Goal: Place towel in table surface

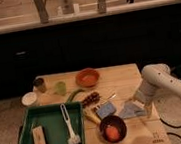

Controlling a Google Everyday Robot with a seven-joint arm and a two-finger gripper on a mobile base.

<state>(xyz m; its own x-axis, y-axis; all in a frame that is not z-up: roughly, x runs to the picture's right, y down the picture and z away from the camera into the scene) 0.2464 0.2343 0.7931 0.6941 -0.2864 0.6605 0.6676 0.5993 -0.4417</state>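
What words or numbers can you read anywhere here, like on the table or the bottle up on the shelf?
No text can be read.
Wooden table: small dark marks near its front right corner, too blurred to read.
Bottle on the counter behind: no label legible.
Green tray, orange bowl, towel: no writing visible.
Gripper, low at the table's right edge by the towel: no markings visible.

- A green tray [52,143] sits at the front left, holding a white brush [69,127] and a tan block [39,139].
- An orange bowl [87,78] stands at the back.
- A dark bowl [112,129] holds something orange.
- A green cup [61,87], a dark jar [40,84] and a white lid [29,98] cluster at the left.
- The claw [141,101] hangs at the right edge.
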